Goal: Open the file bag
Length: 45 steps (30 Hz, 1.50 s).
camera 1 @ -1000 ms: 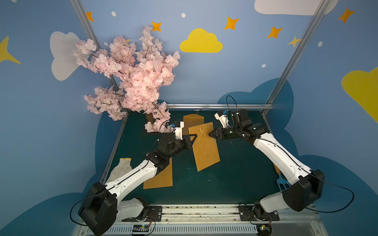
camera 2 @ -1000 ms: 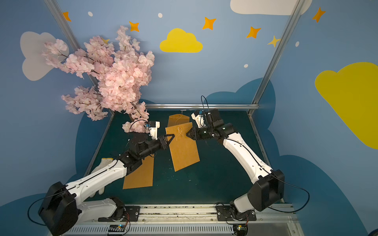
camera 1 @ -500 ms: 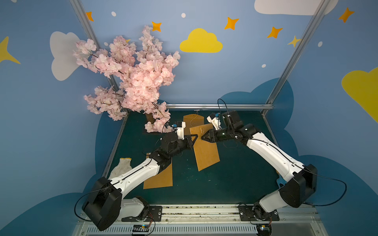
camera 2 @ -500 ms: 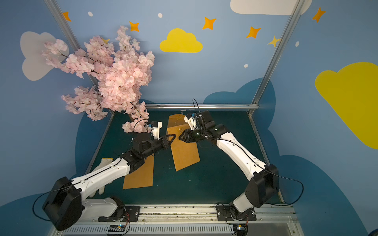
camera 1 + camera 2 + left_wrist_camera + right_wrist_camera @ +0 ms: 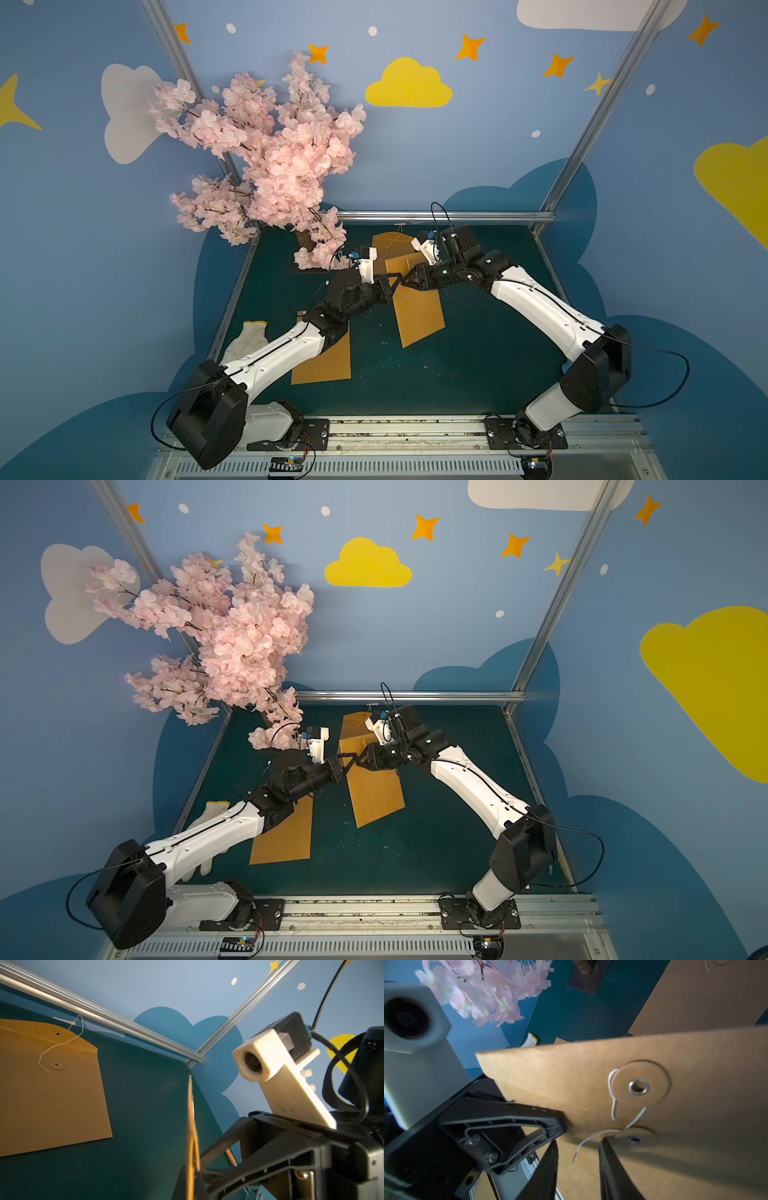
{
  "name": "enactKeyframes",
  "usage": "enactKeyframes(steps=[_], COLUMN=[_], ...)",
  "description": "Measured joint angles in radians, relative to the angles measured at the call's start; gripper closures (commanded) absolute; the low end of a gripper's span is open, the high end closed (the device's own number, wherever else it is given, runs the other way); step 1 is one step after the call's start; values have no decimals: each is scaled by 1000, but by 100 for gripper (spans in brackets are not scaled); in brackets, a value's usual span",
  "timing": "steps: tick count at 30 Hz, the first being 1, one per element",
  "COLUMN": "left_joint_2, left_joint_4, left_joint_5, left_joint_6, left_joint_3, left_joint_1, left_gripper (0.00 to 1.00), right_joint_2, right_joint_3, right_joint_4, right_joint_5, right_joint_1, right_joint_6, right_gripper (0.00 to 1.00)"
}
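Your left gripper (image 5: 394,279) clamps the file bag (image 5: 419,311) at its 11 o'clock corner. Right gripper (image 5: 578,1144) gapes astride the string (image 5: 612,1103). Flap (image 5: 571,1068) down, contents hidden.

evenly bright top views; wrist views dimmer, blurred up close

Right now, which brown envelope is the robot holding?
The middle file bag, pinched at its edge by the left end effector and tilted up. The far file bag and the near file bag lie flat.
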<state>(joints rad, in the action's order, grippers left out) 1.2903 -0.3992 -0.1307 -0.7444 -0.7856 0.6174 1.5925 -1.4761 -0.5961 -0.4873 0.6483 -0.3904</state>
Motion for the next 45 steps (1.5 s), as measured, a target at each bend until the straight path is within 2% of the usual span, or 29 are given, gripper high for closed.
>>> enactKeyframes(steps=[10,20,26,38,45], left_joint_2=[0,0,0,-8,-33], left_joint_4=[2,13,16,23,10], left_joint_5=[10,19,21,19,-14], left_joint_6=[0,1,1,13,15], left_joint_3=[0,0,0,3,32], left_joint_1=[-2,-2,-2,-2,5], left_gripper=[97,98,98,97,98], right_joint_2=[24,48,52,47,0], right_joint_3=[-31,-45,-46,-46,-46], right_joint_4=[-14,-22,-27,-30,-16], right_joint_5=[5,5,15,16,20], right_joint_1=[8,10,10,6,-42], right_joint_6=[-4,-8,-12,-13,5], right_gripper=[82,83,99,100,100])
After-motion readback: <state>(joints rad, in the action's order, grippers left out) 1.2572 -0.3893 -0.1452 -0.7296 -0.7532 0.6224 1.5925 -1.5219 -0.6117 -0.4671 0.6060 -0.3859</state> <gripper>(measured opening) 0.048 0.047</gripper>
